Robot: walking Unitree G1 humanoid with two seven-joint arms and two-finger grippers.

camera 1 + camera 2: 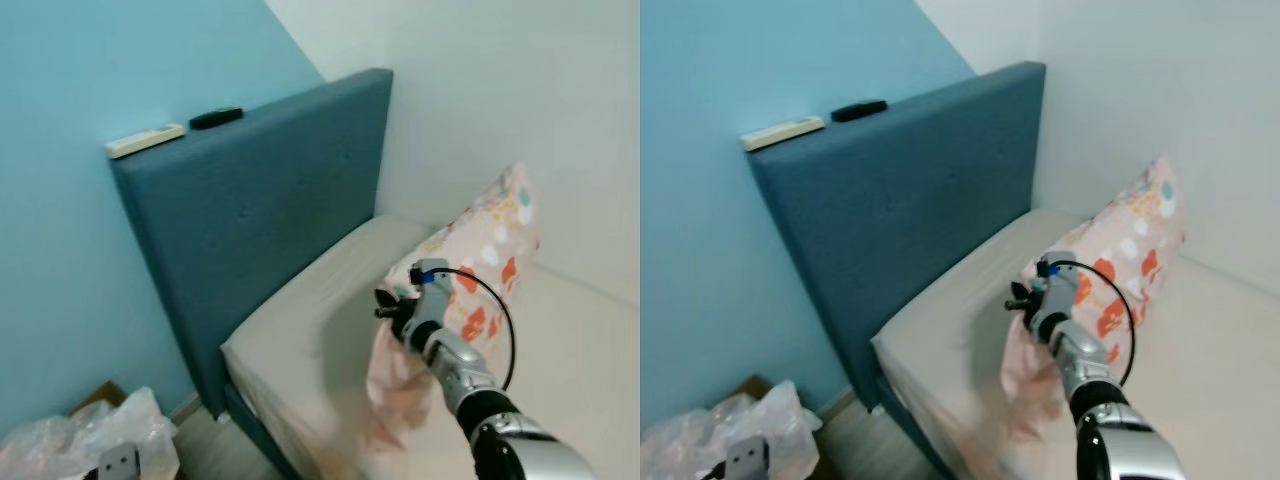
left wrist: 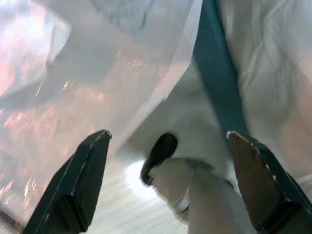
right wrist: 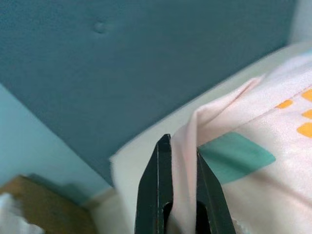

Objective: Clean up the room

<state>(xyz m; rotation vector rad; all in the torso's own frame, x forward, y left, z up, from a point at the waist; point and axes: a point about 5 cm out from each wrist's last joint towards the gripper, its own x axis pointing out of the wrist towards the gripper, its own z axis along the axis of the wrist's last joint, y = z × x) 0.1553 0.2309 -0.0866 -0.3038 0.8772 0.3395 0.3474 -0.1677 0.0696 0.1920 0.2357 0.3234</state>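
Right wrist view shows my right tool (image 3: 180, 195) clenched on a fold of the pillowcase at the near corner of the floral pillow (image 1: 480, 270), the pink cloth pinched between the two black fingers. From the head camera, the pillow lies on the bare mattress (image 1: 320, 330), its long axis running away from my tool toward the far white wall (image 1: 520, 90), where its far end leans up. So the bulk of it lies beyond and to the right of my grip, and the blue headboard (image 1: 270, 200) stands to the left. My right arm is the one on it; any pull toward the headboard would swing the long body round from this one corner, I judge.

My left tool (image 2: 170, 195) hangs low with its fingers spread wide and nothing between them, over a clear plastic bag (image 1: 70, 440) on the floor beside the bed.

On top of the headboard rest a white remote (image 1: 146, 139) and a black remote (image 1: 216, 117), well apart from the pillow. The wall behind it is light blue.
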